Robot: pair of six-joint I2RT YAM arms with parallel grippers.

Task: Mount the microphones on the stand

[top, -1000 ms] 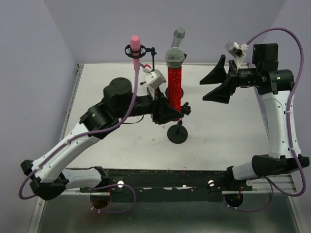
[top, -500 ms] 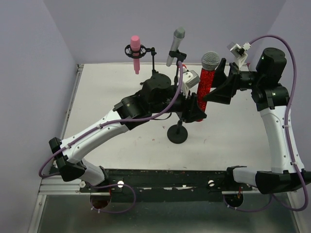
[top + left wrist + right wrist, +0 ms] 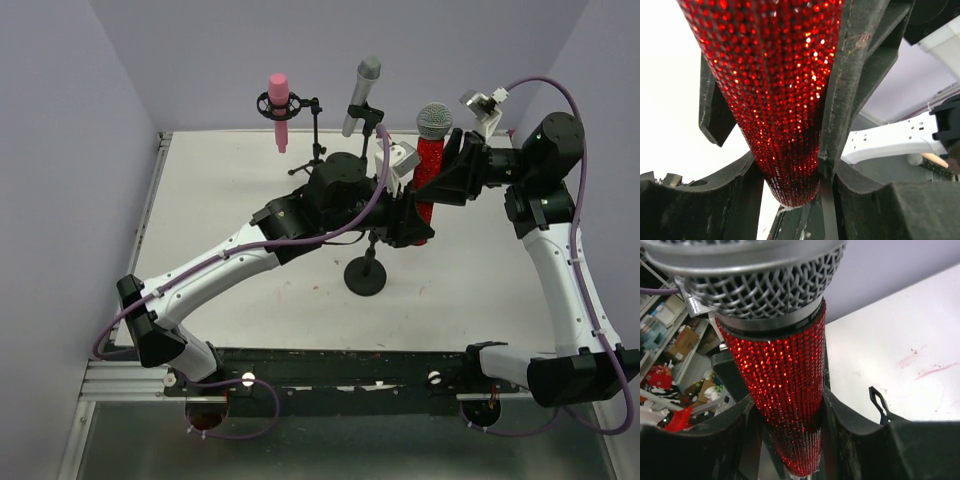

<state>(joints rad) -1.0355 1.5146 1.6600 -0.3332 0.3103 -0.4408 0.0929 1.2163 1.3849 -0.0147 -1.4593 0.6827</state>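
Note:
The red microphone (image 3: 429, 175) stands almost upright above the table, silver mesh head (image 3: 434, 120) on top. My left gripper (image 3: 413, 222) is shut on its lower end; in the left wrist view the sequinned body (image 3: 780, 95) is pressed between my fingers (image 3: 840, 100). My right gripper (image 3: 447, 172) is shut on the shaft just under the head, and the right wrist view shows the red body (image 3: 785, 385) wedged between both jaws. The pink microphone (image 3: 278, 100) and the silver-grey microphone (image 3: 362, 92) sit in clips on separate black stands (image 3: 365, 276).
One stand's round base sits mid-table, just below and left of the held microphone. A black clip-like piece (image 3: 879, 404) shows over the white table (image 3: 910, 340) at the right. The table's left rim (image 3: 150, 210) runs along the wall.
My left arm swung the red microphone to the right, into the right gripper's reach. The right gripper, wide open before, has shut on the microphone's upper shaft.

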